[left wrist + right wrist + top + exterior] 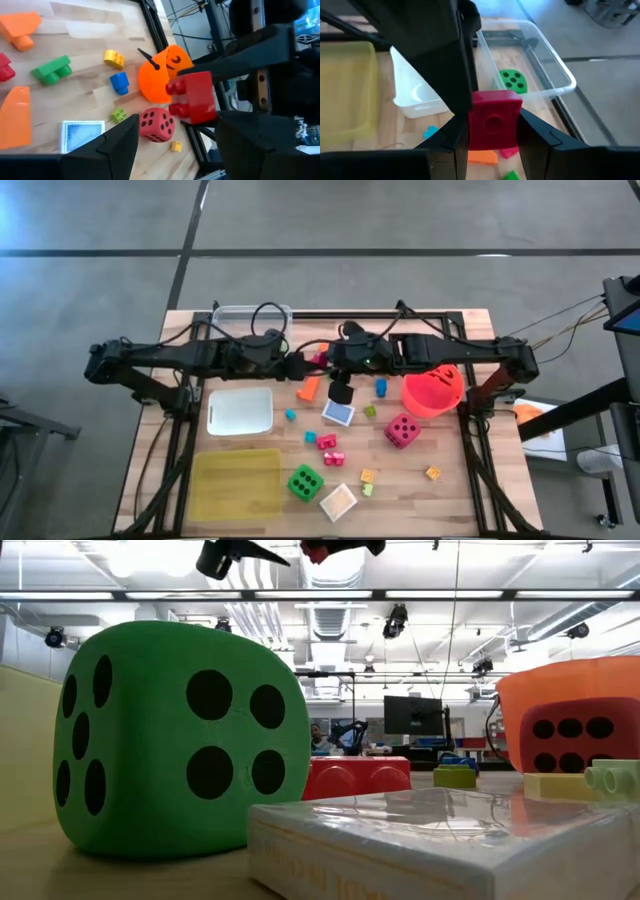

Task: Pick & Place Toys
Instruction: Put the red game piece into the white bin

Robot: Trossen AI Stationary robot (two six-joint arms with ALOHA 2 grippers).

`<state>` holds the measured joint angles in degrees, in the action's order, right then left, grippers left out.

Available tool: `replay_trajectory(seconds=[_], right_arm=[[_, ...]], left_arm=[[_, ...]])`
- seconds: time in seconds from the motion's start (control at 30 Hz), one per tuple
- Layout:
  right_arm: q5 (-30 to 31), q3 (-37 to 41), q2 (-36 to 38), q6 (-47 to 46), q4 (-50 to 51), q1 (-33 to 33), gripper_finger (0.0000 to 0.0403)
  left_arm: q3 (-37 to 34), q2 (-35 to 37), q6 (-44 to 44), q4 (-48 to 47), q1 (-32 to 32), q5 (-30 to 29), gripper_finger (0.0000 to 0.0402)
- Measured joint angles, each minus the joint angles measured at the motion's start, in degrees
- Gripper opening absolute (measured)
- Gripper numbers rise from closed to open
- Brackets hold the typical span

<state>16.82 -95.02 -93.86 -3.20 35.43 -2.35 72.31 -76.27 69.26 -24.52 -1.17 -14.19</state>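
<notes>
Starting at the near edge w/ the green die (pixel 305 482) as anchor: a yellow tub (pixel 237 483) sits just left of it, a white-rimmed card box (pixel 338 502) just right. Farther back from the die, pink blocks (pixel 328 443) lie loose, then a blue-faced card box (pixel 338 413); the pink die (pixel 402 430) rests off to its right, beside the orange bucket (pixel 433 391). Beyond all that, high over the table's back half, the right gripper (pixel 487 131) is clamped on a red block (pixel 492 124), fingers pinching both sides. Left gripper (pixel 175 145) faces it, fingers spread wide w/ nothing between them.
</notes>
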Motion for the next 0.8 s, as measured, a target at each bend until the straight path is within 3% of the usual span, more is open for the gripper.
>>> replay_trajectory(seconds=[0.27,0.6,0.8], right_arm=[[-0.19,0.01,0.00,-0.09,-1.29,-1.17,0.0118],[-0.32,0.46,0.00,0.59,-4.36,-1.77,0.0118],[-0.37,0.64,-0.08,0.85,-4.40,-1.79,0.0118]], left_arm=[[0.00,0.03,-1.10,2.55,0.13,-2.97,0.0243],[0.02,-0.42,-1.44,2.63,0.14,-0.54,0.0241],[0.05,-0.64,-1.80,2.93,0.14,1.36,0.0177]])
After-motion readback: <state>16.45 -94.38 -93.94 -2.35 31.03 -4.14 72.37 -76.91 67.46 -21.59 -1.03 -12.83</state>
